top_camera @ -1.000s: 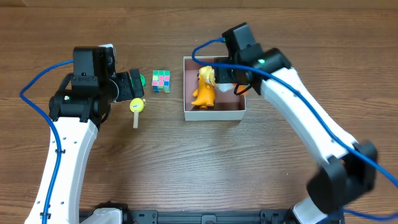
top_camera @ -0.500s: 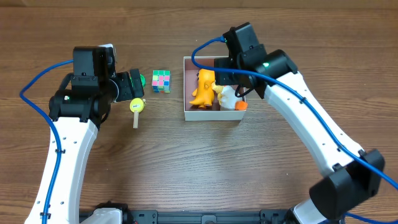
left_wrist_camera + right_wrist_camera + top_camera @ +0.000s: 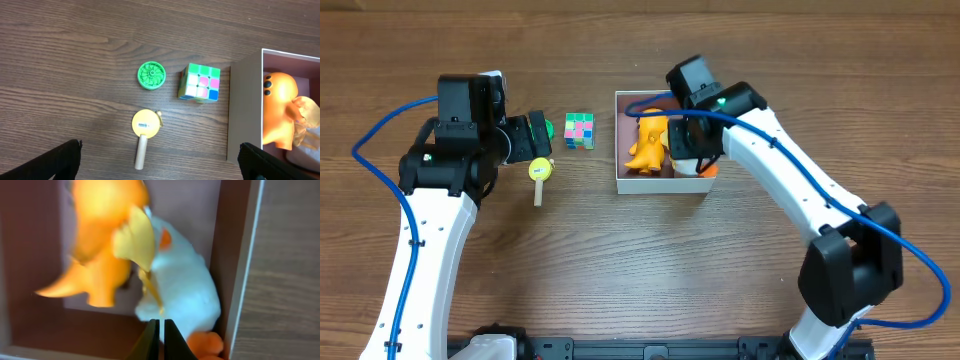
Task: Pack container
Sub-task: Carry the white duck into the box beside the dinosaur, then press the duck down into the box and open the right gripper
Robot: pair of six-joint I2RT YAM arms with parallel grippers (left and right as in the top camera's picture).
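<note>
Left gripper (image 3: 160,146): fingers spread wide, holding nothing, above the wooden table (image 3: 620,270).
Yellow round-headed wooden stick (image 3: 144,134): lies flat, handle toward the robot.
Square shallow white cardboard container (image 3: 660,184): right of centre, mouth up, walls square to the table edges; no long axis to tell.
Inside: orange plush toy (image 3: 648,145) lying near-to-far; white plush toy (image 3: 185,290) touching its right side.
Right gripper (image 3: 161,322): fingers pressed together over the toys.
Multicoloured cube (image 3: 200,82), green ridged disc (image 3: 150,75): left of the container, apart.

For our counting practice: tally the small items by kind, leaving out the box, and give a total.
Plush toys: 2, an orange plush figure and a white plush toy
Multicoloured puzzle cube: 1
Green ribbed disc: 1
Yellow-headed wooden-handled stick: 1
Total: 5
</note>
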